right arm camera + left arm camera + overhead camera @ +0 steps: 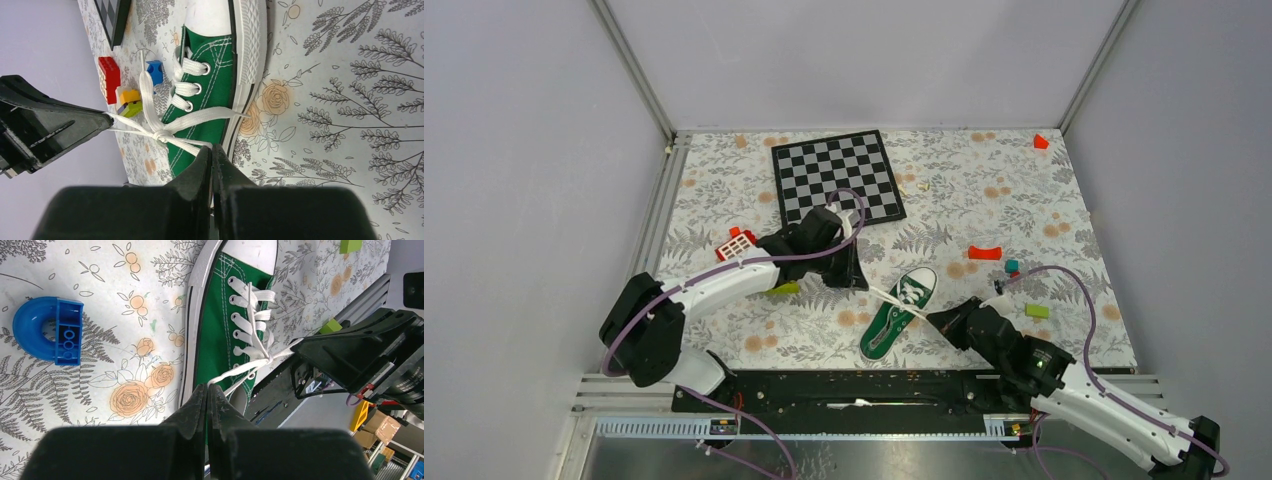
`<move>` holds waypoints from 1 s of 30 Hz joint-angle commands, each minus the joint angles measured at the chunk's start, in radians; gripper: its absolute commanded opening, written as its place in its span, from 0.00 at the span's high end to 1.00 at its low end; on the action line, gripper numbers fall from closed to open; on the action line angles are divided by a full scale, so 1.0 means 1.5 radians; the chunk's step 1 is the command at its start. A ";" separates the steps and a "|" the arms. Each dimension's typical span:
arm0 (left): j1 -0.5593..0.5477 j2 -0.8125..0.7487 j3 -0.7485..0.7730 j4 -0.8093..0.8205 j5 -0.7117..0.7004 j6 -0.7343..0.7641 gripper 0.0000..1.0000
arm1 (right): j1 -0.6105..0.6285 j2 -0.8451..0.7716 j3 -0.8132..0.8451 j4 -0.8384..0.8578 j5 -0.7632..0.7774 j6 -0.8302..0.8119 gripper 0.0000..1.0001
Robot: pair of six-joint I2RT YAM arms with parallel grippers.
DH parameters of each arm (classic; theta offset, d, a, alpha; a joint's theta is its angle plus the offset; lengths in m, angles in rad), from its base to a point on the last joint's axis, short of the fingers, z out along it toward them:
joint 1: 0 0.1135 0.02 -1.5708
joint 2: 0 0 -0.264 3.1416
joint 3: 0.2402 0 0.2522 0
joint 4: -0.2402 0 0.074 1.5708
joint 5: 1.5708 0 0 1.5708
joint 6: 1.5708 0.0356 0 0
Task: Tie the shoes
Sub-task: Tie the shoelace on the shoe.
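The green sneaker [894, 318] lies on the flowered mat between my two arms, its white toe cap pointing away from the bases. My left gripper [861, 284] is just left of it, shut on one loop of the white lace [235, 371]. My right gripper [936, 319] is just right of it, shut on the other loop [192, 145]. The two loops run taut to a small knot [161, 135] over the upper eyelets. In the left wrist view the shoe [217, 325] lies beyond my shut fingertips [207, 386]. In the right wrist view it [210, 60] lies beyond my right gripper [211, 148].
A chessboard [837, 178] lies at the back of the mat. Small toy bricks are scattered about: a red gridded one [735, 244] by the left arm, a red piece [985, 252], a green block [1036, 311] and a blue arch [47, 330]. Metal rails edge the table.
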 commanded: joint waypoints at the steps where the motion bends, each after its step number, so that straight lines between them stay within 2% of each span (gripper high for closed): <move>1: 0.038 -0.035 -0.019 -0.038 -0.074 0.038 1.00 | -0.005 0.021 0.015 -0.091 0.072 -0.030 1.00; 9: 0.063 -0.036 -0.092 0.005 -0.090 0.035 1.00 | -0.005 -0.007 -0.047 -0.107 0.065 0.007 1.00; 16: 0.073 -0.027 -0.099 0.024 -0.091 0.028 1.00 | -0.005 0.006 -0.062 -0.104 0.062 0.016 1.00; 25: 0.074 -0.102 -0.047 -0.044 -0.108 0.046 1.00 | -0.005 -0.006 0.014 -0.126 0.083 -0.027 1.00; 30: 0.076 -0.110 -0.047 -0.047 -0.111 0.046 1.00 | -0.005 -0.010 0.048 -0.152 0.100 -0.052 1.00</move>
